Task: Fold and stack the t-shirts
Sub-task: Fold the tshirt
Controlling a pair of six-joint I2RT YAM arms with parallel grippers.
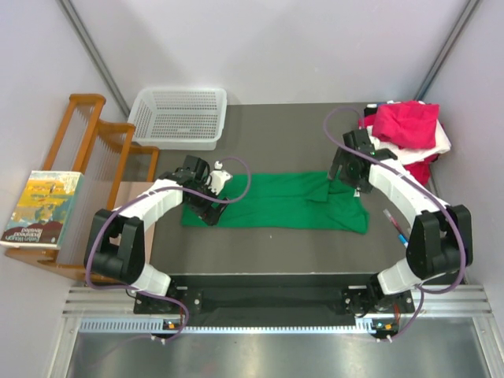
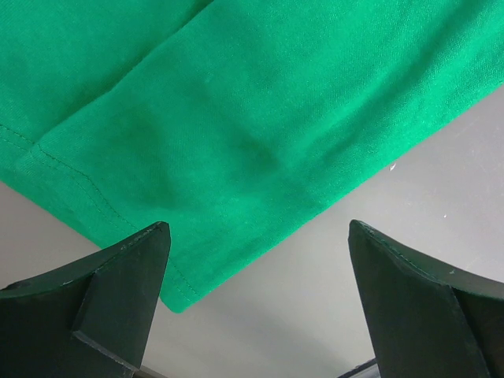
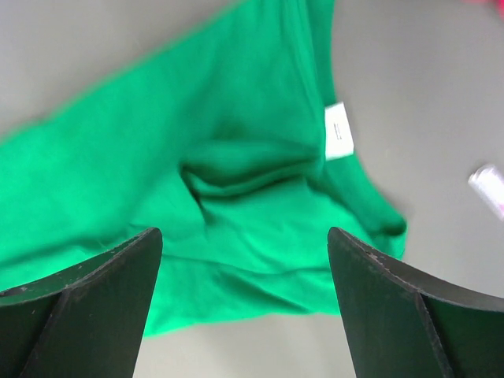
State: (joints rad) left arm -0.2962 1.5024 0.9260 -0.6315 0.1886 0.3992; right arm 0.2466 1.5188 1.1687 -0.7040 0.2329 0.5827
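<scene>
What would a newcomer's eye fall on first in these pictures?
The bright green t-shirt, laid as a long strip across the table, with the open left gripper over its left end and the open right gripper over its right. Next, the pile of pink, white and red shirts at the far right corner.

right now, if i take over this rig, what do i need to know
Left gripper: open, empty, over the left end of the green t-shirt.
Right gripper: open, empty, over its right end by the neck label.
The green t-shirt lies flat mid-table as a long strip, apparently folded lengthwise.
Magenta t-shirt, white t-shirt and red t-shirt stacked at the far right, folded.
Left: fold the green one across, then put it on the stack.
</scene>
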